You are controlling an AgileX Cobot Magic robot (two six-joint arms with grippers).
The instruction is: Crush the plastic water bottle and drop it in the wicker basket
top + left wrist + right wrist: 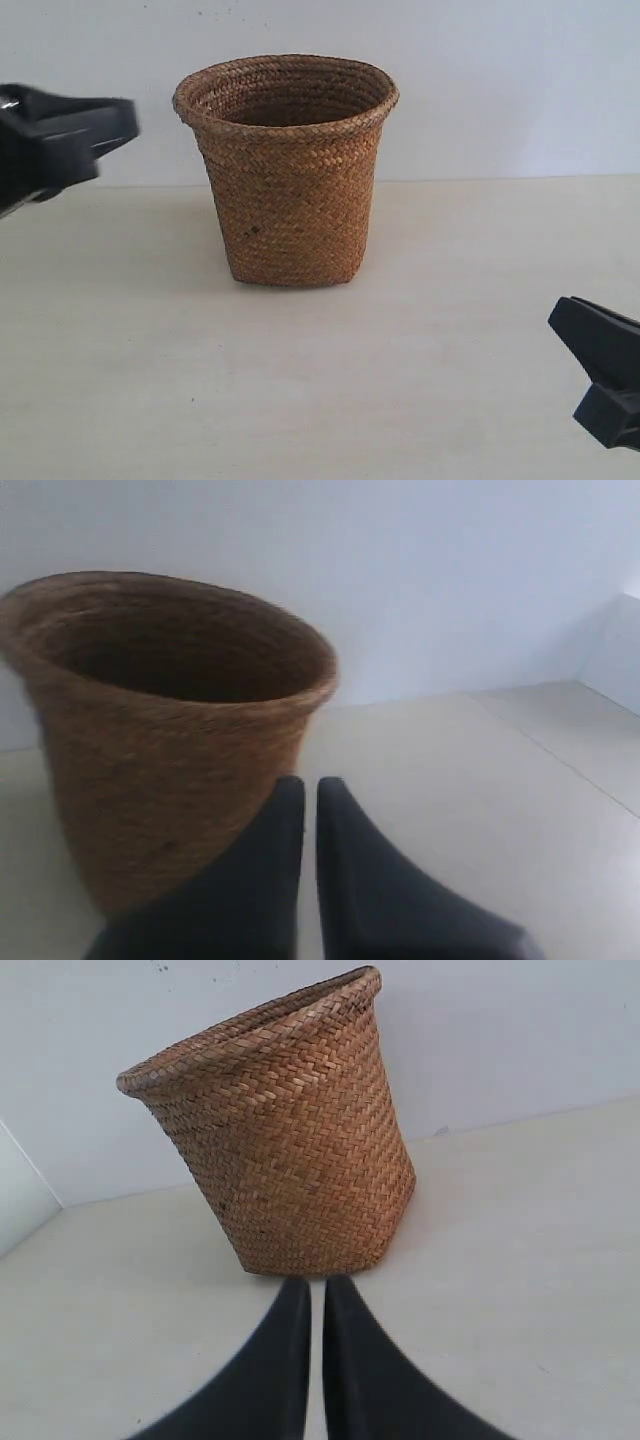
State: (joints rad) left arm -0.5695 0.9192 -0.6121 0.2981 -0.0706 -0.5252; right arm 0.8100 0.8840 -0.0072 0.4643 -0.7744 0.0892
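Note:
The brown wicker basket (288,170) stands upright at the middle of the pale table, its flared rim up and a small dark spot on its side. The plastic water bottle shows in no view. My left gripper (125,120) hovers at rim height to the basket's left, shut with nothing between its fingers. In the left wrist view the basket (165,730) fills the frame beside the left gripper (311,785). My right gripper (560,318) sits low at the front right, shut and empty. In the right wrist view the right gripper (317,1285) points at the basket (290,1130).
A pale wall (500,80) rises directly behind the basket. The light table top (300,380) stretches in front of the basket and to both sides.

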